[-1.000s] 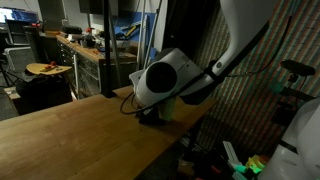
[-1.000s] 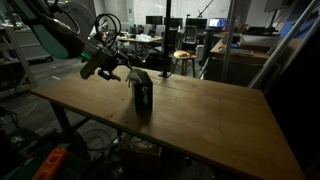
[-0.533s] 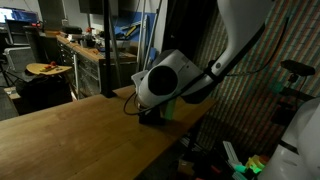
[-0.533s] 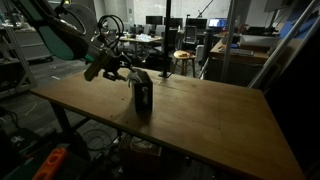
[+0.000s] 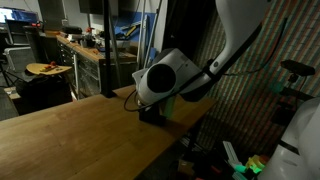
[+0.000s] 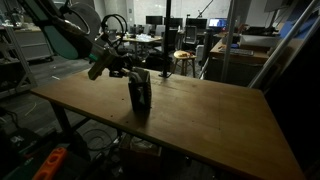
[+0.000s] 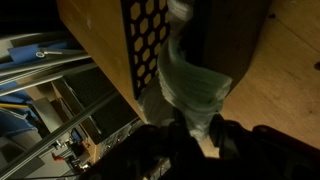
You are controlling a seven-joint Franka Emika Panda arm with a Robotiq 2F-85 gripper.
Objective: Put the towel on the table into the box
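The black box shows a honeycomb mesh side in the wrist view and stands on the wooden table. The pale green towel is bunched and lies partly in the box's opening, spilling over its edge toward me. My gripper is closing on the towel's near end, with cloth between the dark fingers. In an exterior view the box stands near the table's far edge, and the gripper reaches it from the side. In the first exterior view, the arm's white wrist hides most of the box.
A cluttered workbench with a round orange-brown object stands behind the table. A stool and desks fill the room beyond. The box is close to the table's edge. Coloured items lie on the floor.
The jaws have closed in on the towel over the last second. The arm has edged slightly toward the box.
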